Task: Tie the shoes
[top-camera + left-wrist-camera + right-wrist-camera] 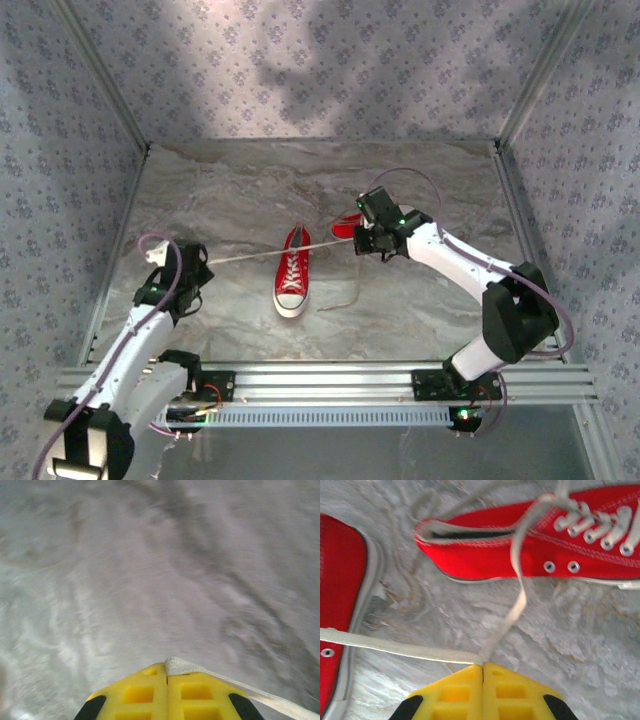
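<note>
Marble tabletop (220,190): red shoe (291,272) laid at centre, second shoe (347,227) just beside right gripper (483,669). White lace (260,254) stretched taut between right gripper and left gripper (167,672), both pinched tight on it. Risk judged: under harder pull, lace slipped from pads or shoe dragged sideways. No container involved.

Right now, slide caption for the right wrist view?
Right hand shut on white lace leading up to a red sneaker, second red sneaker at left.
</note>
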### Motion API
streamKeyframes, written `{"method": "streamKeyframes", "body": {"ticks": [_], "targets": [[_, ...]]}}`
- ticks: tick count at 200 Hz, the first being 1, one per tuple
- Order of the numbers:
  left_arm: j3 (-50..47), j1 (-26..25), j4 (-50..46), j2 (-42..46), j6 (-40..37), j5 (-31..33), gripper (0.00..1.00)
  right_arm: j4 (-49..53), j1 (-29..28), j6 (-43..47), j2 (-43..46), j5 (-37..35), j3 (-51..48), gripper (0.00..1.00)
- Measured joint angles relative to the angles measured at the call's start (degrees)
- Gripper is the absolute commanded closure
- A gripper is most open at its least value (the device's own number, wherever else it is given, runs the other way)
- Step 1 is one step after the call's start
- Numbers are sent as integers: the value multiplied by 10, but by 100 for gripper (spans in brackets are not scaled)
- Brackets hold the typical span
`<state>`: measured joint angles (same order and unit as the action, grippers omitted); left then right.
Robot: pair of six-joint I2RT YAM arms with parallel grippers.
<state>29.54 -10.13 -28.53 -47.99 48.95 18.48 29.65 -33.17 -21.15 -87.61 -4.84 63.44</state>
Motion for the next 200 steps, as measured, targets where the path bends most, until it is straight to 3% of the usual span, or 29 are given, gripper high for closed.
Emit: {"method": "streamKeyframes", "body": {"ticks": [34,79,142,185,200], "targets": [[-38,78,-5,0,51,-14,100,4,17,-12,-11,1,-11,100],[-39,150,-2,-4,55,-38,100,4,32,-25,-35,8,-23,100],[-39,159,0,-23,40,-62,100,-1,44,-34,-42,30,-32,100],[-39,154,0,68,7,-87,100,-30,8,4,14,71,-48,100],[-39,147,-1,94,-7,-92,74,-45,-23,24,50,77,-46,100]]}}
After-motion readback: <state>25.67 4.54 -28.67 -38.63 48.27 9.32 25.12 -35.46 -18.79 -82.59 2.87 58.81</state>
